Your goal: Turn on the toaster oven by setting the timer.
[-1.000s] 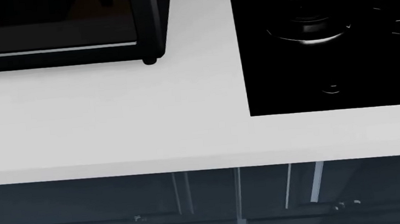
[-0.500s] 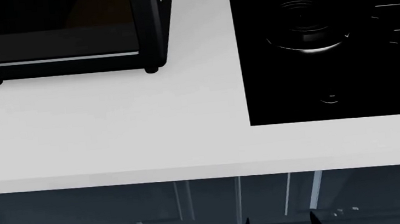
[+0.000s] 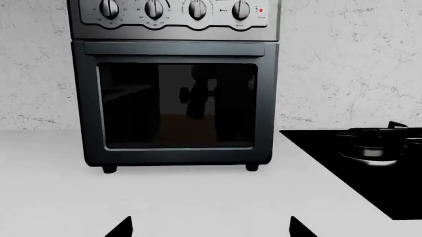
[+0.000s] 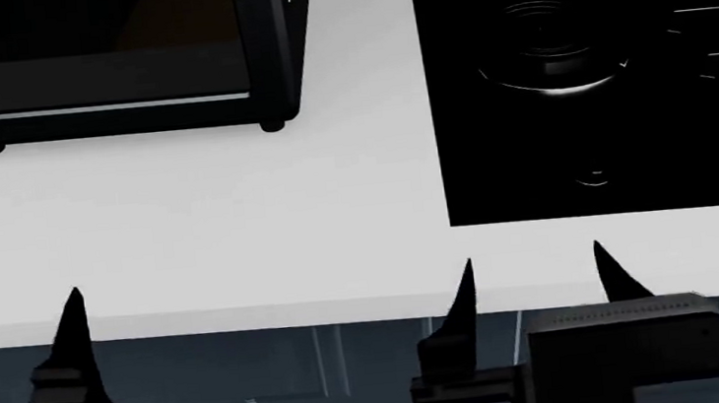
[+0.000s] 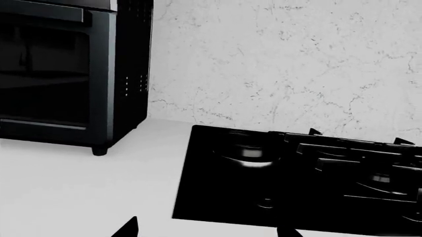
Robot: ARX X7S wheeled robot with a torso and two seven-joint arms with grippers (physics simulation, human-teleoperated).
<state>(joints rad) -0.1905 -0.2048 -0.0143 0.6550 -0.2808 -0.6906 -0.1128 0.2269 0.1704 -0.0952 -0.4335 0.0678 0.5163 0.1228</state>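
The black toaster oven [image 4: 108,57] stands at the counter's back left, dark glass door shut. The left wrist view faces it squarely [image 3: 175,106], with a silver panel of several knobs [image 3: 175,9] along its top and a small red light [image 3: 261,10]. It also shows in the right wrist view [image 5: 66,74]. My left gripper [image 3: 209,228] is open and empty, well short of the oven; in the head view only one of its fingers [image 4: 75,328] shows. My right gripper [image 4: 532,264] [image 5: 207,231] is open and empty over the counter's front edge.
A flat black cooktop [image 4: 599,79] with round burners fills the counter's right side and shows in both wrist views [image 5: 297,177] [image 3: 369,163]. The white counter [image 4: 204,226] runs between oven and front edge. Dark cabinet doors [image 4: 285,387] are below. A marbled wall [image 5: 283,64] is behind.
Both grippers have risen from below the counter's front edge to stand over it. The head view tilted slightly a second ago and has held since.
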